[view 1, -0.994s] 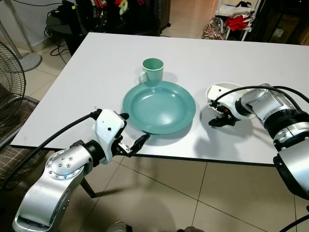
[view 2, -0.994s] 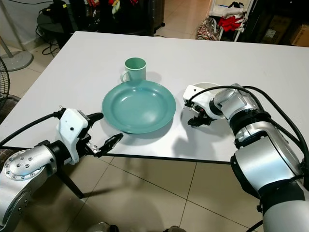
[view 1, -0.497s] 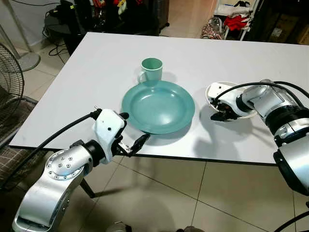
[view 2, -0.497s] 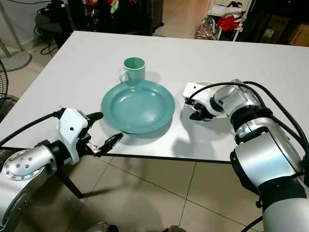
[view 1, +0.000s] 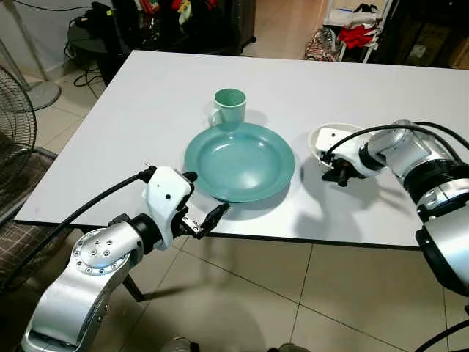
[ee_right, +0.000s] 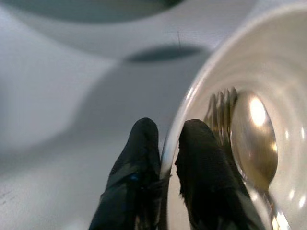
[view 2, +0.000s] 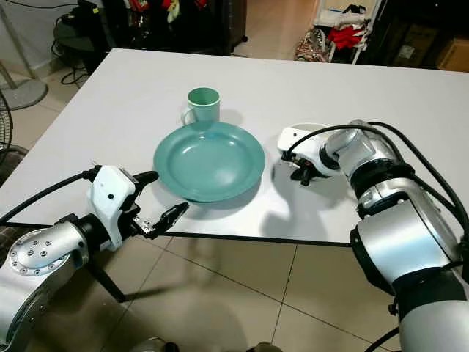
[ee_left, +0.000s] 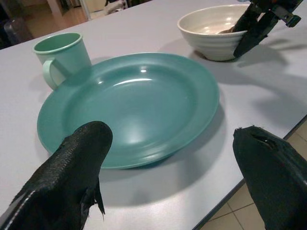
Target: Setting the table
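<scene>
No writing reads on anything here. My right tool [ee_right: 163, 158] pinches the rim of the cream bowl [view 1: 323, 138], one finger inside, one outside; a fork [ee_right: 218, 108] and spoon [ee_right: 254, 129] lie in it. The bowl sits on the white tabletop [view 1: 146, 110] at three o'clock from the teal plate [view 1: 239, 161], near but apart. A teal mug [view 1: 229, 107] stands just beside the plate at twelve o'clock. My left tool [ee_left: 172, 167] hangs wide apart off the tabletop's near edge, at seven o'clock from the plate. A fan [view 1: 15, 103] stands on the tiled floor at far left.
</scene>
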You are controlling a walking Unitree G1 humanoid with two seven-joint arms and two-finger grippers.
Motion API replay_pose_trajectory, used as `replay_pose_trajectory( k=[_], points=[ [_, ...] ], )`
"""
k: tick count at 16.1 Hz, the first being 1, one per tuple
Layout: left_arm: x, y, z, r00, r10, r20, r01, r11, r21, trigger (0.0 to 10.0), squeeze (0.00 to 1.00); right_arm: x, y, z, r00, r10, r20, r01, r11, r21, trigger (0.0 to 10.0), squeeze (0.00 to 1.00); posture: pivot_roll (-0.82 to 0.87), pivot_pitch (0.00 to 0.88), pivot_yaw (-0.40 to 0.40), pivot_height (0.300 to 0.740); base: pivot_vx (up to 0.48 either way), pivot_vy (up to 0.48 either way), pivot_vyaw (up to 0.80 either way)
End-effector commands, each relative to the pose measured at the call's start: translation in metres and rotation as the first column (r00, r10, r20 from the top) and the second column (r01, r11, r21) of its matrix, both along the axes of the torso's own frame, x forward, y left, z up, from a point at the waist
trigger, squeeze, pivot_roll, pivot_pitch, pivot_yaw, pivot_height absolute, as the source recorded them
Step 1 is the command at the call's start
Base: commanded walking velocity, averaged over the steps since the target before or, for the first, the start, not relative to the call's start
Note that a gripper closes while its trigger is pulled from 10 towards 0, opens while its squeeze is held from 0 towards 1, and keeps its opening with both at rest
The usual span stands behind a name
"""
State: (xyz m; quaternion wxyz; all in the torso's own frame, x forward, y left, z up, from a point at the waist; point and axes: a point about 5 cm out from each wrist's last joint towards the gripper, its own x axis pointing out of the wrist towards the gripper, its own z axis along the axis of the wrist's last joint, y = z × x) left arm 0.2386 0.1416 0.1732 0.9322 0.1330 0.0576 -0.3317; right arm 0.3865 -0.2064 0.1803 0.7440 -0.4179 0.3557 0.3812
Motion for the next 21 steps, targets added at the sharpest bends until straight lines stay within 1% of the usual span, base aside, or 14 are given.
replay_pose_trajectory(
  k=[1, 5, 7, 10, 13, 15, 17, 18, 19, 20, 21],
  points=[
    [-0.003, -0.002, 0.001, 1.000, -0.007, 0.012, 0.007, 1.000, 0.001, 10.0, 0.00, 0.001, 0.001, 0.004, 1.000, 0.009, -0.004, -0.009, 1.000, 0.012, 0.0, 0.00, -0.03, 0.047, -0.030, 0.740, 0.000, 0.000, 0.00],
    [-0.003, -0.003, 0.001, 1.000, -0.003, 0.013, 0.003, 1.000, -0.004, 10.0, 0.00, 0.001, 0.003, 0.005, 1.000, 0.024, -0.012, -0.024, 1.000, 0.001, 0.0, 0.00, -0.03, 0.048, -0.034, 0.740, 0.000, 0.000, 0.00],
    [-0.002, -0.003, 0.001, 1.000, 0.000, 0.016, 0.000, 1.000, -0.005, 10.0, 0.00, 0.004, 0.004, 0.010, 0.999, 0.024, 0.027, -0.024, 1.000, -0.008, 0.0, 0.00, -0.03, 0.048, -0.035, 0.740, 0.000, 0.000, 0.00],
    [-0.002, -0.003, 0.002, 1.000, 0.003, 0.019, -0.003, 1.000, -0.008, 10.0, 0.00, 0.007, 0.002, 0.019, 0.997, 0.037, 0.072, -0.033, 0.998, -0.057, 0.0, 0.00, -0.03, 0.048, -0.035, 0.740, 0.000, 0.000, 0.00],
    [-0.001, -0.003, 0.002, 1.000, 0.007, 0.022, -0.007, 1.000, -0.011, 10.0, 0.00, 0.010, 0.005, 0.028, 0.992, 0.059, 0.110, -0.048, 0.994, -0.094, 0.0, 0.00, -0.03, 0.048, -0.035, 0.740, 0.000, 0.000, 0.00],
    [0.000, -0.003, 0.002, 1.000, 0.011, 0.024, -0.011, 1.000, -0.013, 10.0, 0.00, 0.014, 0.012, 0.039, 0.984, 0.087, 0.157, -0.070, 0.991, -0.113, 0.0, 0.00, -0.03, 0.048, -0.035, 0.740, 0.000, 0.000, 0.00],
    [0.000, -0.003, 0.003, 1.000, 0.016, 0.027, -0.016, 1.000, -0.014, 10.0, 0.00, 0.019, 0.023, 0.054, 0.968, 0.135, 0.212, -0.106, 0.984, -0.140, 0.0, 0.00, -0.03, 0.044, -0.050, 0.740, 0.000, 0.000, 0.00],
    [0.000, -0.003, 0.003, 0.999, 0.018, 0.028, -0.018, 1.000, -0.015, 10.0, 0.00, 0.020, 0.025, 0.058, 0.963, 0.144, 0.226, -0.113, 0.983, -0.147, 0.0, 0.00, -0.03, 0.044, -0.050, 0.740, 0.000, 0.000, 0.00],
    [0.000, -0.004, 0.003, 0.999, 0.020, 0.028, -0.019, 1.000, -0.015, 10.0, 0.00, 0.022, 0.032, 0.065, 0.952, 0.169, 0.254, -0.131, 0.978, -0.160, 0.0, 0.00, -0.03, 0.045, -0.052, 0.740, 0.000, 0.000, 0.00],
    [0.000, -0.003, 0.002, 0.999, 0.022, 0.028, -0.022, 1.000, -0.016, 10.0, 0.00, 0.024, 0.045, 0.075, 0.937, 0.210, 0.278, -0.172, 0.973, -0.157, 0.0, 0.00, -0.03, 0.045, -0.054, 0.740, 0.000, 0.000, 0.00],
    [0.000, -0.003, 0.002, 0.999, 0.024, 0.029, -0.024, 1.000, -0.016, 10.0, 0.00, 0.024, 0.052, 0.081, 0.928, 0.236, 0.289, -0.198, 0.968, -0.155, 0.0, 0.00, -0.03, 0.046, -0.056, 0.740, 0.000, 0.000, 0.00]
  ],
)
